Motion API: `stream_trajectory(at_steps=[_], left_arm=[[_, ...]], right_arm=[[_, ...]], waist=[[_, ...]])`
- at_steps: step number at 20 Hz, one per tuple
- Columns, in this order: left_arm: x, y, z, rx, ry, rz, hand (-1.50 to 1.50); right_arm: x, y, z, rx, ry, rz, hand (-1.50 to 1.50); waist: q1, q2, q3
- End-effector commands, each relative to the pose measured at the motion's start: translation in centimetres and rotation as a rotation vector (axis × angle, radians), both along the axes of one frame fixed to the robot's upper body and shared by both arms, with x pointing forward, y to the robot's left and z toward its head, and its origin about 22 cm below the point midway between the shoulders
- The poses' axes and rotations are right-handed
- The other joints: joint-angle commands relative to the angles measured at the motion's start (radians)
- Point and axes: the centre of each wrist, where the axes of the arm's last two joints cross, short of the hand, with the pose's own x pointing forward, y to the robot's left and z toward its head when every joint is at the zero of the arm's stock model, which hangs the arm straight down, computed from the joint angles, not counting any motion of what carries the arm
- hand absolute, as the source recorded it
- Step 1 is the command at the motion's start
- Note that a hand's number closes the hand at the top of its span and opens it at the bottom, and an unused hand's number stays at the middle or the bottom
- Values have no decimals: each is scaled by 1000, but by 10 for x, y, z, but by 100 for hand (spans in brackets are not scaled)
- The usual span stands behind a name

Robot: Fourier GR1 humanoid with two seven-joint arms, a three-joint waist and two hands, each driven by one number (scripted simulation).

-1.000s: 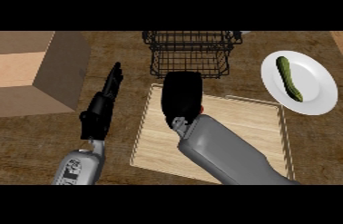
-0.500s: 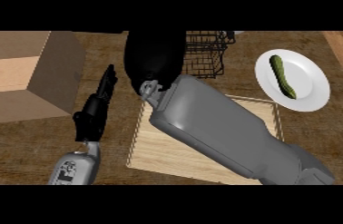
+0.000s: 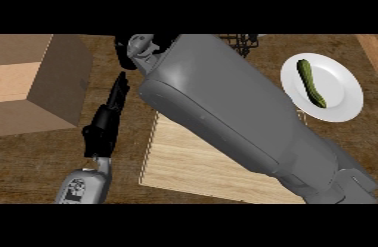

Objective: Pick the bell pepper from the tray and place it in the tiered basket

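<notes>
The left hand [image 3: 105, 122] is held edge-on with straight fingers beside the pale wooden tray [image 3: 193, 167]. The tray is crossed by the grey right forearm [image 3: 236, 116]; its hand is only partly in view and the bell pepper cannot be seen. The black wire tiered basket [image 3: 244, 41] is mostly hidden

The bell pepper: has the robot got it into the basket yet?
I can't tell. The tray shows no pepper on its visible part, so it seems picked up. The right arm stretches toward the basket, hiding most of it, and its hand is only partly in view. The left hand rests open beside the tray. Release and pulling back remain.
</notes>
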Motion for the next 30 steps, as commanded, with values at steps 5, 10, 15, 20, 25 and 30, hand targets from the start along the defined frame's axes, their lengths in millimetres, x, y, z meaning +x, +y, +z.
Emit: stream_trajectory(at_steps=[5, 10, 15, 20, 25, 30], left_arm=[[-4, 3, 6, -1, 3, 4, 0], [-5, 4, 5, 4, -12, 18, 0], [-15, -2, 4, -22, -16, 6, 0], [1, 20, 8, -1, -10, 20, 0], [-1, 12, 10, -11, -4, 26, 0], [-4, 21, -5, -4, 3, 23, 0]], right_arm=[[28, 12, 14, 102, -15, -208, 150], [58, 2, 2, 19, -18, -237, 150], [76, -4, -15, -30, -23, -263, 150], [94, -26, -40, -46, 6, -264, 150], [106, -49, -37, 259, 48, -345, -150], [109, -57, -53, 439, -15, -296, -150]], waist=[[3, 6, 0], [-20, 7, 1], [-12, 8, 1], [-32, 8, 2], [-25, 9, 2], [-30, 9, 3]])
